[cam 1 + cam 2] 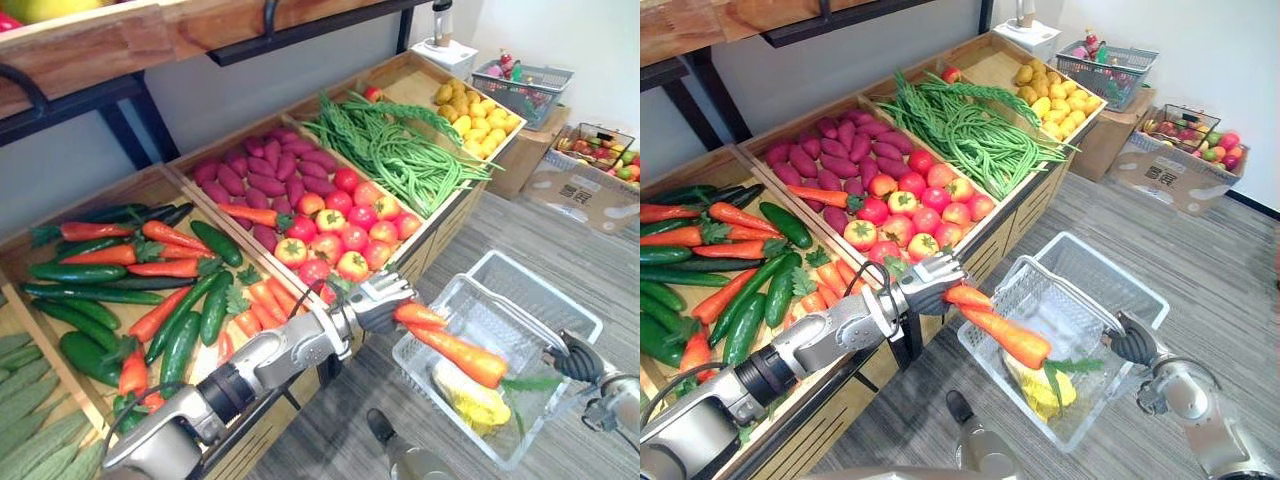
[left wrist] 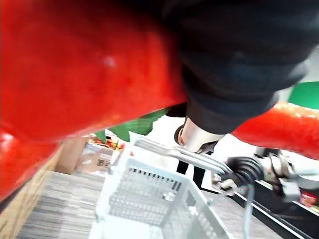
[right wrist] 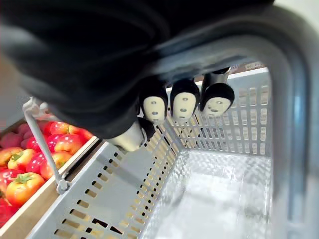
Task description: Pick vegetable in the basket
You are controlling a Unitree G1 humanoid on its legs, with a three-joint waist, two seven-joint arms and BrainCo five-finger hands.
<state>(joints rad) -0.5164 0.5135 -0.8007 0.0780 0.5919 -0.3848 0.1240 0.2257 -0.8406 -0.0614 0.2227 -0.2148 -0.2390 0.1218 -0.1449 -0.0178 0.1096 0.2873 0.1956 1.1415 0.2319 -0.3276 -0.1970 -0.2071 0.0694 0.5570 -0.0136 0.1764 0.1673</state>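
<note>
The left hand [image 1: 378, 300] was curled round the narrow end of a carrot [image 1: 462, 357]. The carrot hung over the basket [image 1: 437, 392], leafy end slanting down towards the right hand [image 1: 577, 360], which clasped the handle [image 1: 510, 315].

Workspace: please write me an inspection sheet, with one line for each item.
Surface: wooden stand with bins of cucumbers, tomatoes and green beans.
Job's things: two carrots held over the basket; a yellow item lies inside.
Clutter: nothing seen.
Hands: left hand curled round the carrots; right hand curled round the basket's handle.
Cables: black cable along the left arm.
Surroundings: grey floor; cardboard box; second basket.
</note>
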